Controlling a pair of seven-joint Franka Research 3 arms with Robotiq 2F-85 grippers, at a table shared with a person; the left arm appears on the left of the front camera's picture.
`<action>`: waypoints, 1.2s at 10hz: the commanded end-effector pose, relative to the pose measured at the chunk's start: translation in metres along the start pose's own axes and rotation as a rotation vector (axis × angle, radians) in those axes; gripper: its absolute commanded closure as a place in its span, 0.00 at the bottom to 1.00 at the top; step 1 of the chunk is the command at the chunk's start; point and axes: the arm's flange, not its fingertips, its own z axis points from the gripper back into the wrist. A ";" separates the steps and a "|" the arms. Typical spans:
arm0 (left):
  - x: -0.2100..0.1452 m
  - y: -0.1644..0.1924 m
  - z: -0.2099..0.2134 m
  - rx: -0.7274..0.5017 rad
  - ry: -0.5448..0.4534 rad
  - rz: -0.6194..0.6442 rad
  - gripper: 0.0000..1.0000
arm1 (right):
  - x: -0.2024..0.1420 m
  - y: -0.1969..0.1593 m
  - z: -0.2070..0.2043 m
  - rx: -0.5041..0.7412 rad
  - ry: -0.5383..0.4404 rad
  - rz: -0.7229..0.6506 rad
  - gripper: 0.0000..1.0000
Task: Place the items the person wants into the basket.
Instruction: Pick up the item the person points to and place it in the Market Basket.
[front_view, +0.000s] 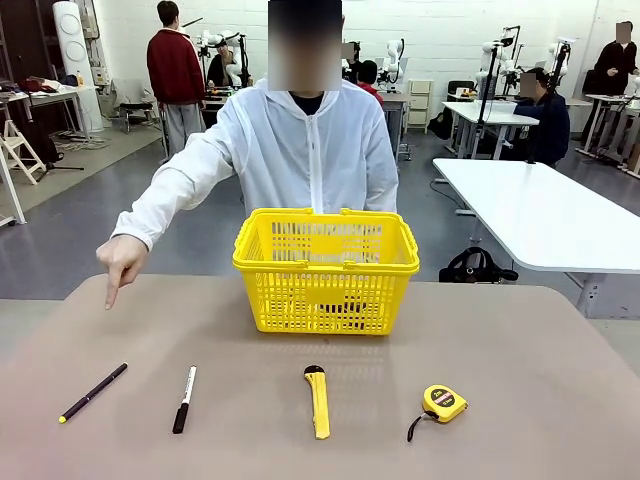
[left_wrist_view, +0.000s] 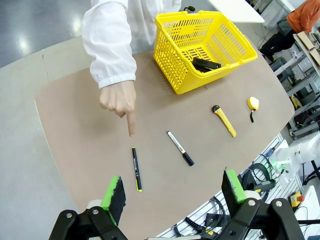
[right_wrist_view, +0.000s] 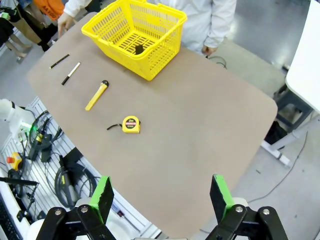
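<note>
A thin black pen (front_view: 93, 392) (left_wrist_view: 136, 168) (right_wrist_view: 59, 61) with a yellow end lies at the table's front left. The person's hand (front_view: 121, 262) (left_wrist_view: 120, 99) points a finger down just beyond it. The yellow utility knife (front_view: 317, 399) (left_wrist_view: 223, 120) (right_wrist_view: 97, 95) lies at front centre. The yellow basket (front_view: 326, 268) (left_wrist_view: 202, 47) (right_wrist_view: 135, 36) stands mid-table with a small black object (left_wrist_view: 205, 64) (right_wrist_view: 140, 48) inside. My left gripper (left_wrist_view: 172, 192) hangs open high above the pen. My right gripper (right_wrist_view: 161, 197) is open above the table's near right edge.
A white-and-black marker (front_view: 184, 398) (left_wrist_view: 180, 148) (right_wrist_view: 70, 73) lies between pen and knife. A round yellow tape measure (front_view: 443, 403) (left_wrist_view: 253, 103) (right_wrist_view: 131, 124) sits right of the knife. Cables and equipment (right_wrist_view: 45, 150) lie below the table's near edge. Another white table (front_view: 540, 215) stands at right.
</note>
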 end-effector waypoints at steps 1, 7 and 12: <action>-0.002 -0.006 -0.021 0.038 0.088 -0.100 0.00 | 0.001 0.000 -0.001 0.009 -0.002 0.008 0.00; -0.069 -0.017 -0.189 0.384 0.448 -0.272 0.00 | 0.001 0.000 -0.001 0.009 -0.002 0.008 0.00; -0.102 -0.014 -0.267 0.361 0.535 -0.233 0.00 | 0.001 0.000 -0.001 0.009 -0.002 0.008 0.00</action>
